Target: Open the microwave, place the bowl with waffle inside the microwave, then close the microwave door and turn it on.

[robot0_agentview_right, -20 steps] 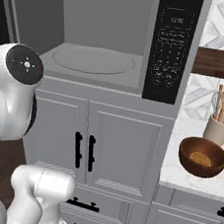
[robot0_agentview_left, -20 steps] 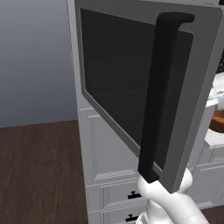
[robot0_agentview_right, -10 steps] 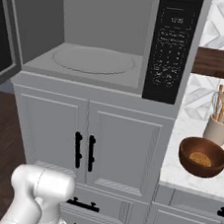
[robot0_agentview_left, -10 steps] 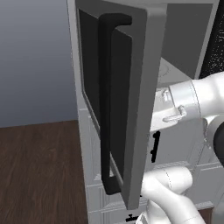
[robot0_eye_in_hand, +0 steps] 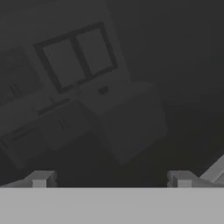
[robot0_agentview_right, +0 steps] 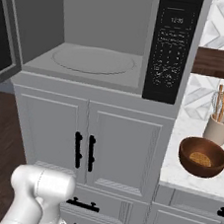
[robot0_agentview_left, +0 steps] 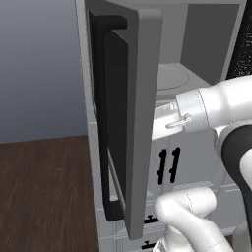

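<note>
The microwave stands with its pale cavity exposed, and the microwave door is swung wide out to the left, its long black handle facing the room. So the opening step looks finished. The bowl with the waffle sits on the worktop, right of the microwave and below its level, just in front of a jar of utensils; it is well apart from the tool. The tool is at the door, looking through the dark glass, with its fingers spread wide and nothing between them. The next move, as I judge it, calls for a wide swing across to the right and down to the bowl's rim, clear of the door.
</note>
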{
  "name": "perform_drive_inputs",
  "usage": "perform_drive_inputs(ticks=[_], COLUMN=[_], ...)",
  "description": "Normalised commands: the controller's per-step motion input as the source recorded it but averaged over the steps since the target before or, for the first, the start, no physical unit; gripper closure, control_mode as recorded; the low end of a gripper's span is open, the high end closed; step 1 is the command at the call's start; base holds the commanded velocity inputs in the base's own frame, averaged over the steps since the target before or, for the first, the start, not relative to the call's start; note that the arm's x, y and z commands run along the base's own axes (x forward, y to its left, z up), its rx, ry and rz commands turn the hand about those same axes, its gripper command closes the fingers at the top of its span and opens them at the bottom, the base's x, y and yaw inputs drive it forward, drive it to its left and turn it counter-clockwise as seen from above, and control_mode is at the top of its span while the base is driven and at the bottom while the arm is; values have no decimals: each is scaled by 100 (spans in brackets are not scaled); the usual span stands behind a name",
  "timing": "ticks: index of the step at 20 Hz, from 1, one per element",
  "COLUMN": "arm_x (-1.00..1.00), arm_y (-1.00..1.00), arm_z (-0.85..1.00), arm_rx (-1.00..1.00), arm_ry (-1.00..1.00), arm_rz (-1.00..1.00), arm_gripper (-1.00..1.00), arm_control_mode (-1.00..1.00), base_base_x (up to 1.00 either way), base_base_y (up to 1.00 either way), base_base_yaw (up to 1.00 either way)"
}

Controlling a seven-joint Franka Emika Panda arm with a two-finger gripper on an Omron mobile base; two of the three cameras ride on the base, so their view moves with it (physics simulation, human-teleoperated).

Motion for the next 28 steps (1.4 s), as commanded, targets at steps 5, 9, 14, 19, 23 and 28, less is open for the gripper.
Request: perform_drive_inputs(ticks=[5,9,14,19,23,28], arm_x=[1,8,13,17,23,21], arm_y=[-87,-100,-100,-100,-100,-100], arm_z=[1,-15,-22,-17,-21,-32], arm_rx=[-1,-6,-6,-6,-4,0], arm_ry=[28,30,26,28,22,13], arm_rz=[-17,-43,-47,-47,-45,-39], arm_gripper=[-100,-100,-100,-100,-100,-100], arm_control_mode=[-100,-100,-100,-100,-100,-100], base_base_x=[0,0,0,0,0,0], base_base_y=[0,0,0,0,0,0], base_base_yaw=[0,0,0,0,0,0])
